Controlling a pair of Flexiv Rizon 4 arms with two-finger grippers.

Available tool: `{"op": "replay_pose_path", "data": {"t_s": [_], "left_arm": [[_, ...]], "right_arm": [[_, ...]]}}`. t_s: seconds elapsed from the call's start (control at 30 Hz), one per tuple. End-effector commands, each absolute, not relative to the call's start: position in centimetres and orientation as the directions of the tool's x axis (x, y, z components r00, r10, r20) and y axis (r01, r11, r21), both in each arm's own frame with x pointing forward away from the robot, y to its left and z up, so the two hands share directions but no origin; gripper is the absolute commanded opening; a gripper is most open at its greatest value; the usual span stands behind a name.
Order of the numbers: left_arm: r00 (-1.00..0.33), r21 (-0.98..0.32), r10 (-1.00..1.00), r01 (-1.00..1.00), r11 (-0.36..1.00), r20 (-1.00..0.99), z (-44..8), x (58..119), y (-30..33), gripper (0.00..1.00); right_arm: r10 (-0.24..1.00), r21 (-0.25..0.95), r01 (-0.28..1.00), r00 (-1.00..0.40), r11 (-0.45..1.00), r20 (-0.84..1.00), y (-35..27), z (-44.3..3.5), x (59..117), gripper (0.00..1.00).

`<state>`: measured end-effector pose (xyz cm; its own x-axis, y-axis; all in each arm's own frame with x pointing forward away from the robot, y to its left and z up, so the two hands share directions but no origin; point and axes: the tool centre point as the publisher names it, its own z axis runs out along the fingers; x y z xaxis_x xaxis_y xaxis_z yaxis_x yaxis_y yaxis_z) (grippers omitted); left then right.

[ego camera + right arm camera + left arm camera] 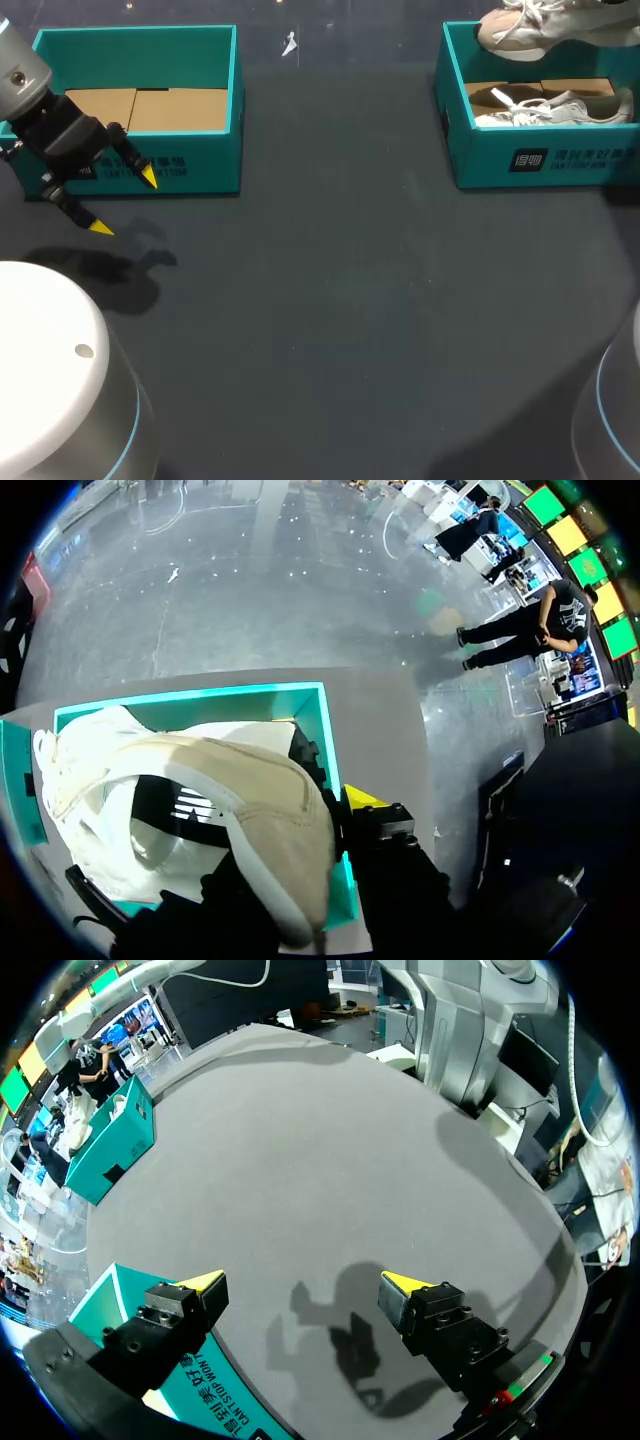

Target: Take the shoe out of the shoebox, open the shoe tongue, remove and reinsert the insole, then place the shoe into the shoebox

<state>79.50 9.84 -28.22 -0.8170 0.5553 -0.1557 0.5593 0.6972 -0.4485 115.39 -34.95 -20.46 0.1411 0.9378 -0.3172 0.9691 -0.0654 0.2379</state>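
A beige and white shoe [530, 25] hangs over the right teal shoebox [540, 160] at the table's far right. In the right wrist view my right gripper [320, 820] is shut on that shoe [250, 810] near its heel, above the open shoebox [200, 695]; one yellow tip shows, the other is hidden by the shoe. A second white shoe [555, 108] lies inside the box. My left gripper [125, 203] stands open and holds nothing, in front of the left teal box [215, 150]. In its own view the left gripper [305, 1282] hovers over bare table.
The left teal box [215, 1390] holds only a cardboard floor and sits right beside my left fingers. The right shoebox [115, 1150] shows far across the dark table [350, 300]. A small white scrap [289, 43] lies on the floor beyond the table's back edge.
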Motion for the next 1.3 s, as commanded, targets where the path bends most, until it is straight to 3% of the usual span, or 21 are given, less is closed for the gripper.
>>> {"op": "replay_pose_path", "data": {"t_s": [0.03, 1.3], "left_arm": [[-0.816, -0.447, 0.556, 0.560, 0.698, -0.156, -28.2, 79.4, 9.9, 1.00], [-0.816, -0.447, 0.556, 0.560, 0.698, -0.156, -28.2, 79.4, 9.9, 1.00]], "right_arm": [[0.934, 0.246, 0.967, 0.152, -0.072, -0.324, -34.7, -20.8, 114.9, 0.00], [0.935, 0.175, 0.979, 0.155, -0.103, -0.318, -33.2, -27.5, 115.1, 0.00]]}}
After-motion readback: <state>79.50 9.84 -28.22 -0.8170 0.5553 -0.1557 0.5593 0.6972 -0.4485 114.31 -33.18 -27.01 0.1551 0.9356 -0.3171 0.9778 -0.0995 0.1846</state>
